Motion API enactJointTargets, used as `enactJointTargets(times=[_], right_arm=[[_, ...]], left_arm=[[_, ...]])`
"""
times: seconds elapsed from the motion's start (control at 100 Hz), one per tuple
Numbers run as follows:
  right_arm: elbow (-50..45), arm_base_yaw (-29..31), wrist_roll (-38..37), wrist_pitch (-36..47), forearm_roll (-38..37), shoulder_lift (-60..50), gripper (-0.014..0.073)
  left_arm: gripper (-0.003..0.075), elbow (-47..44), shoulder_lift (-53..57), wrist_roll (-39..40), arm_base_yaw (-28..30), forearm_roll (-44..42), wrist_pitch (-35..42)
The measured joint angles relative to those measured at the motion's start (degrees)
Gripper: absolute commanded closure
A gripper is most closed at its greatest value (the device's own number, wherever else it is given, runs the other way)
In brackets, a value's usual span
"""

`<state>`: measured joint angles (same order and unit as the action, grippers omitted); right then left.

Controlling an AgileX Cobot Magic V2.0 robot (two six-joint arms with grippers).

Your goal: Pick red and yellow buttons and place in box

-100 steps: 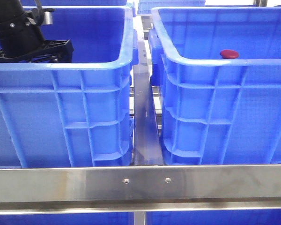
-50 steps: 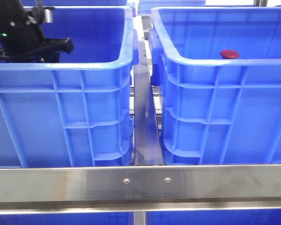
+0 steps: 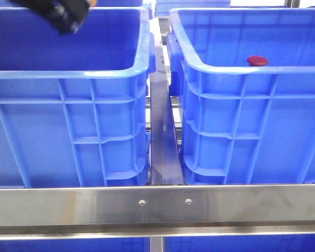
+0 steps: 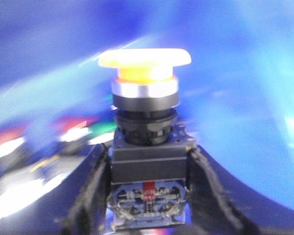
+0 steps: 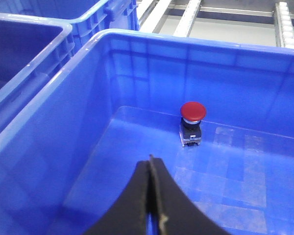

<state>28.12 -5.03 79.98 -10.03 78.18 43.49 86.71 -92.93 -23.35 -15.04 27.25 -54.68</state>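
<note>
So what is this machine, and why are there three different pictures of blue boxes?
It is a robot with two arms, and each arm ends in fingers for grabbing. One picture looks forward from the robot at two big blue crates; the right-hand crate holds a red button. The other two pictures come from little cameras on the robot's wrists. The left wrist camera shows the left fingers squeezing the black body of a yellow button. It is blurry there. In the front picture that left arm is up above the left-hand crate. The right wrist camera looks down into the crate with the red button, and the right gripper is shut, holding nothing.
</note>
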Motion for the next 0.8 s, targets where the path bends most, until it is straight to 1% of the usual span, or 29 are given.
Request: enactJointTargets(times=[0.15, 0.42, 0.6, 0.65, 0.7, 0.74, 0.75, 0.77, 0.8], right_arm=[[0.0, 0.0, 0.0, -0.1, 0.0, 0.0, 0.0662], [0.0, 0.0, 0.0, -0.3, 0.0, 0.0, 0.0662], [0.0, 0.0, 0.0, -0.3, 0.8, 0.0, 0.0654], [0.0, 0.0, 0.0, -0.3, 1.1, 0.0, 0.0614], [0.0, 0.0, 0.0, -0.3, 1.4, 0.0, 0.0529], [0.0, 0.0, 0.0, -0.3, 1.7, 0.0, 0.0424], [0.0, 0.0, 0.0, -0.3, 1.8, 0.0, 0.0384], [0.0, 0.0, 0.0, -0.3, 2.2, 0.0, 0.0342], [0.0, 0.0, 0.0, -0.3, 2.9, 0.0, 0.0233]], left_arm=[[0.074, 0.0, 0.7, -2.6, -4.6, 1.3, -1.2], [0.074, 0.0, 0.7, -2.9, -13.9, 1.8, -1.6], [0.074, 0.0, 0.7, -3.0, -18.3, 1.9, -1.8], [0.074, 0.0, 0.7, -3.0, -18.8, 1.9, -1.9], [0.074, 0.0, 0.7, -3.1, -19.1, 1.9, -1.9], [0.074, 0.0, 0.7, -3.1, -19.3, 1.9, -1.9], [0.074, 0.0, 0.7, -3.1, -19.3, 1.9, -1.9], [0.074, 0.0, 0.7, -3.1, -19.3, 1.9, -1.9], [0.074, 0.0, 0.7, -3.1, -19.3, 1.9, -1.9]])
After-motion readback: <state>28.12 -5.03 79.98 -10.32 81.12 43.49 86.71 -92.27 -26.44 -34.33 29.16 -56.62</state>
